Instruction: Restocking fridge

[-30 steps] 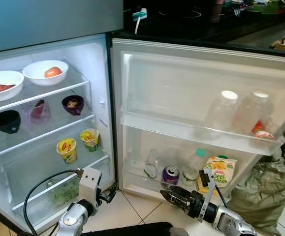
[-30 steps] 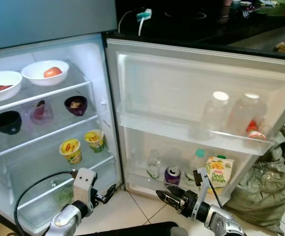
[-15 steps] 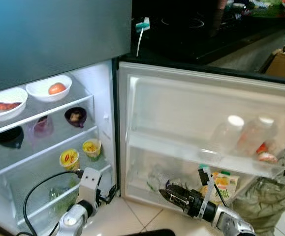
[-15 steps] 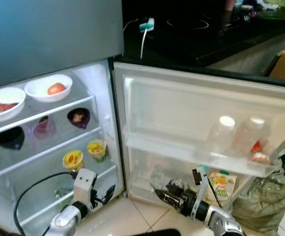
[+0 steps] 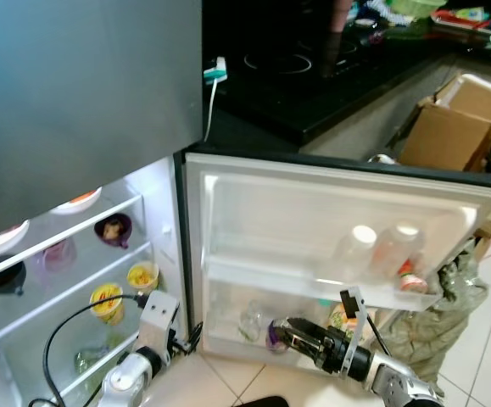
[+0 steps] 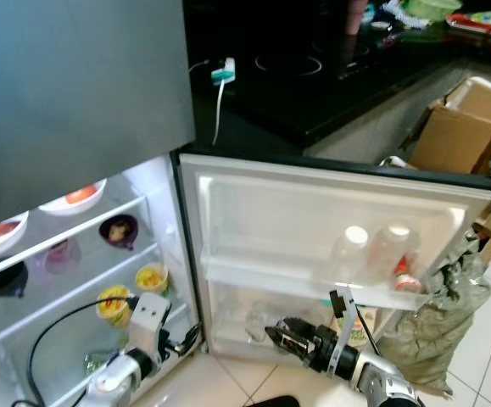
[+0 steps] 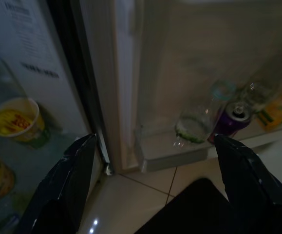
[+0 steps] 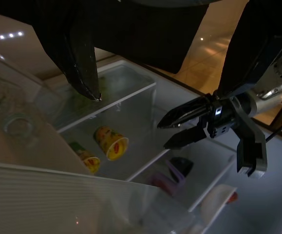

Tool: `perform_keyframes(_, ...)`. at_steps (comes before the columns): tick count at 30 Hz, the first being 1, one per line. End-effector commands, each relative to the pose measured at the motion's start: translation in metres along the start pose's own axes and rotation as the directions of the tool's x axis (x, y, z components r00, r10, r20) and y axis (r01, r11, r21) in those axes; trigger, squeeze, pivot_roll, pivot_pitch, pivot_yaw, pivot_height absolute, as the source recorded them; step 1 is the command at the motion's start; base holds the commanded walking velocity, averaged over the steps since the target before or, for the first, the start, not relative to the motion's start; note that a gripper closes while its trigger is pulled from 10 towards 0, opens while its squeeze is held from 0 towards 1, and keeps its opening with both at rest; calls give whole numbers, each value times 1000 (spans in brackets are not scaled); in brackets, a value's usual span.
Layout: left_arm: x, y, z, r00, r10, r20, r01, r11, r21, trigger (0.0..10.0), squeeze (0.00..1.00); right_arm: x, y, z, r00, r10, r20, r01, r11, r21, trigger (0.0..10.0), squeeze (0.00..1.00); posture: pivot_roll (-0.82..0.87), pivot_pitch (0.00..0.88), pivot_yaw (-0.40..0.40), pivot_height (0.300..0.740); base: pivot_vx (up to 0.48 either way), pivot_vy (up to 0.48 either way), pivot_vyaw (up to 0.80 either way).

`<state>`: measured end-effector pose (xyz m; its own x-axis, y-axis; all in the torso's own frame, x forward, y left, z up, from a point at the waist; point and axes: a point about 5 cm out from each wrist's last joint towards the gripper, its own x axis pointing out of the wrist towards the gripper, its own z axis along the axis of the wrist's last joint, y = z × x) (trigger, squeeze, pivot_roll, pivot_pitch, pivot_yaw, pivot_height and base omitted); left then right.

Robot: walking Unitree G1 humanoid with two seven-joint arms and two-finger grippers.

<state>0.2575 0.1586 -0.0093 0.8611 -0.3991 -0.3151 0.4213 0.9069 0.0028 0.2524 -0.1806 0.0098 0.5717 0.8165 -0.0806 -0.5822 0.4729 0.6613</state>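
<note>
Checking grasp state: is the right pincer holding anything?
No. The right pincer hangs open and empty in front of the fridge door's lower shelf.

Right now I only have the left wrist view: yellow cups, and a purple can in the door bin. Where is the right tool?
Observer: The right tool is low in front of the door's bottom bin, close to the purple can, with its fingers open.
Operator: Anything on the door shelf above that bin?
Observer: Two clear bottles with white caps stand on the upper door shelf.
Operator: And above the yellow cups?
Observer: A purple bowl sits on the next shelf up from the yellow cups.
</note>
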Motion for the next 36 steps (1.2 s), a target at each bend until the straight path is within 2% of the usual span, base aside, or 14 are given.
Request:
perform_keyframes(1,-4,0,-6,1000,0,-23,0,1000,-6,10000,0,-2,0,-2,1000,3,2,-3,1000,13,10000,0,-4,0,-45,732,0,0,0)
perform_keyframes(8,-5,0,-9,999,6,-35,-6,1000,-8,10000,0,-3,-2,-6,999,-21,-24,21,1000,7,10000,0,-4,0,-45,740,0,0,0)
perform_keyframes(16,-14,0,-26,993,26,-119,-30,999,-28,10000,0,-14,-12,-24,977,-184,-104,185,983,2,10000,0,-8,0,-46,740,0,0,0)
perform_keyframes(21,-25,-2,-45,977,41,-211,-52,998,-47,10000,0,-26,-21,-35,933,-332,-139,337,942,10,10000,0,-9,0,-47,740,0,0,0)
perform_keyframes(23,-41,-4,-67,948,61,-313,-87,994,-71,10000,0,-41,-27,-48,862,-471,-187,477,879,-15,10000,0,-9,0,-47,740,0,0,0)
perform_keyframes(24,-41,-4,-67,948,61,-313,-87,994,-71,10000,0,-41,-27,-48,862,-471,-187,477,879,-15,10000,0,-9,0,-47,740,0,0,0)
perform_keyframes(25,-51,-5,-79,925,73,-373,-112,990,-84,10000,0,-52,-32,-57,778,-588,-224,592,804,-54,10000,0,-9,0,-47,740,0,0,0)
perform_keyframes(27,-51,-5,-79,925,73,-373,-112,990,-84,10000,0,-52,-32,-57,778,-588,-224,592,804,-54,10000,0,-9,0,-47,740,0,0,0)
perform_keyframes(28,-71,-8,-100,873,100,-478,-173,979,-112,10000,0,-73,-38,-73,617,-741,-265,745,659,-105,10000,0,-12,0,-51,740,0,0,0)
perform_keyframes(29,-71,-8,-100,873,100,-478,-173,979,-112,10000,0,-73,-38,-73,617,-741,-265,745,659,-105,10000,0,-12,0,-51,740,0,0,0)
perform_keyframes(30,-77,-9,-106,855,108,-507,-193,974,-119,10000,0,-79,-39,-77,573,-772,-274,777,619,-117,10000,0,-12,0,-51,740,0,0,0)
perform_keyframes(33,-102,-13,-127,780,134,-612,-290,943,-164,10000,0,-98,-35,-97,499,-801,-331,826,555,-99,10000,0,-16,0,-49,740,0,0,0)
perform_keyframes(34,-102,-13,-127,780,134,-612,-290,943,-164,10000,0,-98,-35,-97,499,-801,-331,826,555,-99,10000,0,-16,0,-49,740,0,0,0)
perform_keyframes(36,-109,-14,-132,755,141,-640,-318,933,-170,10000,0,-105,-34,-103,459,-815,-355,843,525,-117,10000,0,-16,0,-49,740,0,0,0)
